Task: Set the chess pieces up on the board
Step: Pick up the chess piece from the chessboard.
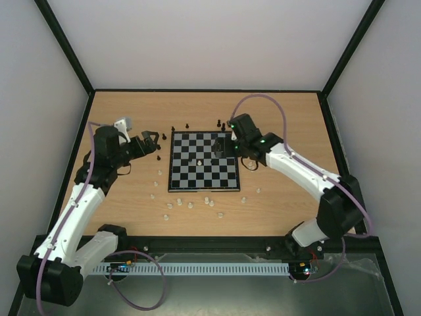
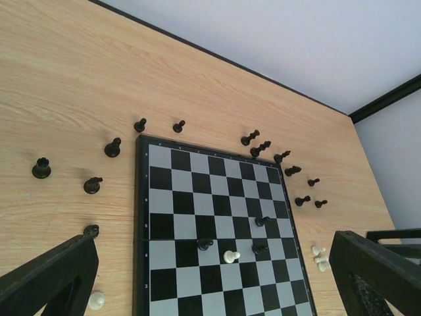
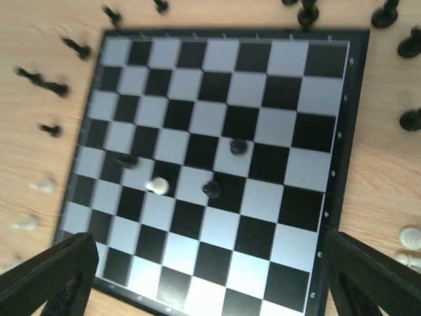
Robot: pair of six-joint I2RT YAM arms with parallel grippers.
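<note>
The chequered board (image 1: 187,172) lies mid-table. On it stand one cream-white pawn (image 1: 199,161) and three black pawns, also seen in the left wrist view (image 2: 231,257) and the right wrist view (image 3: 157,185). Black pieces (image 2: 112,147) lie scattered off the board's far and left edges. White pieces (image 1: 191,204) lie on the wood in front of the board. My left gripper (image 1: 152,143) hovers beside the board's far left corner, open and empty (image 2: 214,283). My right gripper (image 1: 227,146) hangs over the board's far right part, open and empty (image 3: 210,283).
Black frame posts and white walls close in the wooden table (image 1: 289,118). A few white pieces (image 1: 258,191) lie right of the board. More black pieces (image 3: 411,118) sit by the board's edge in the right wrist view.
</note>
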